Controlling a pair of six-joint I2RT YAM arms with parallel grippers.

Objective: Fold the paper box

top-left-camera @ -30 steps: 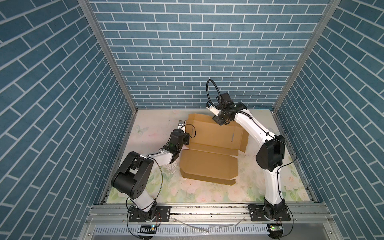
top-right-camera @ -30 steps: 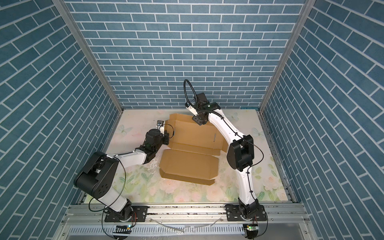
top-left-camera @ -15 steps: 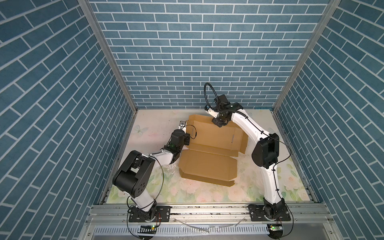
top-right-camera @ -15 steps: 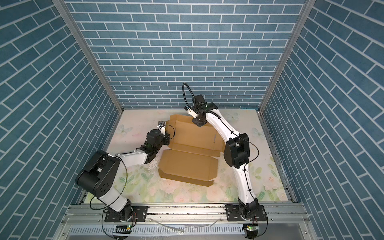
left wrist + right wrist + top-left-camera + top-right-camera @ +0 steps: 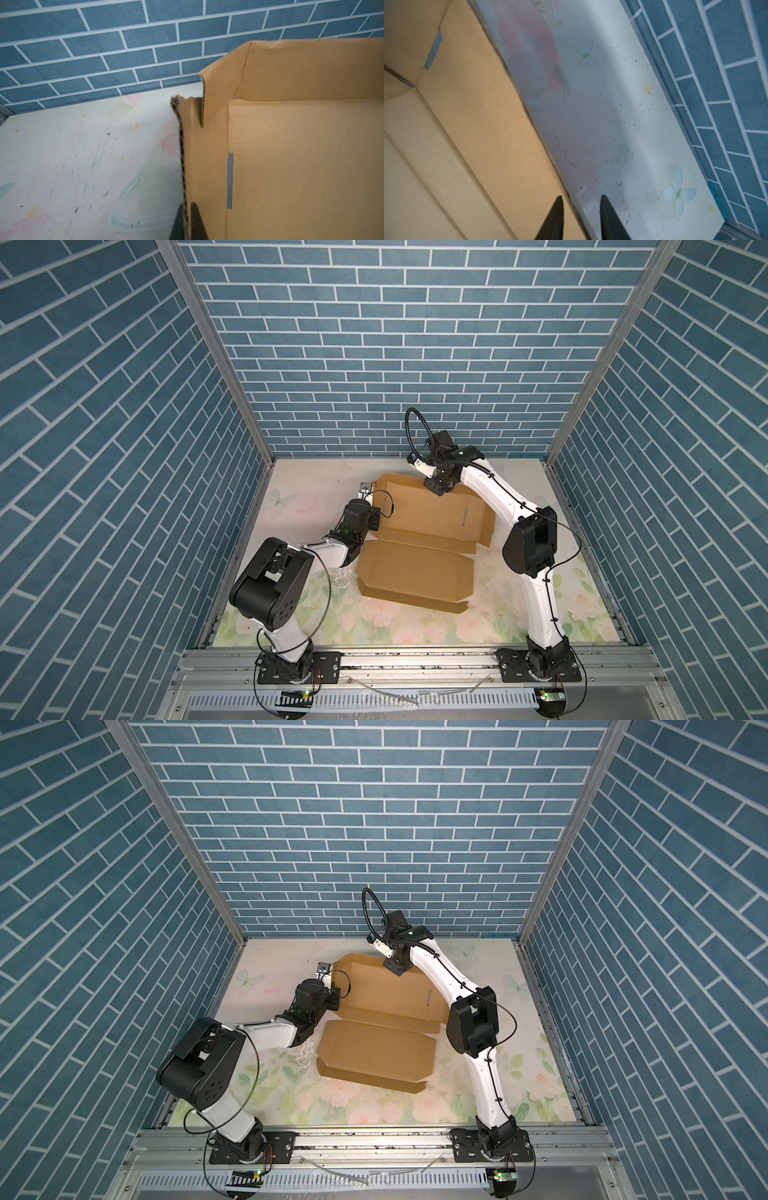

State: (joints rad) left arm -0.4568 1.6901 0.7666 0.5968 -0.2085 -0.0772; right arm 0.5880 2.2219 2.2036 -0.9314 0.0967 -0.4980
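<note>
Right gripper (image 5: 580,209) shifted; 1 paper box (image 5: 415,572).

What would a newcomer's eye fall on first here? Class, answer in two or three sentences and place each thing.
The brown paper box lies half-folded in the middle of the flowered table, far wall and side flaps raised, lid panel flat toward the front. The left gripper pinches its left side flap, while the right gripper straddles the far wall's top edge with jaws apart. Blue brick-pattern walls enclose it all.
</note>
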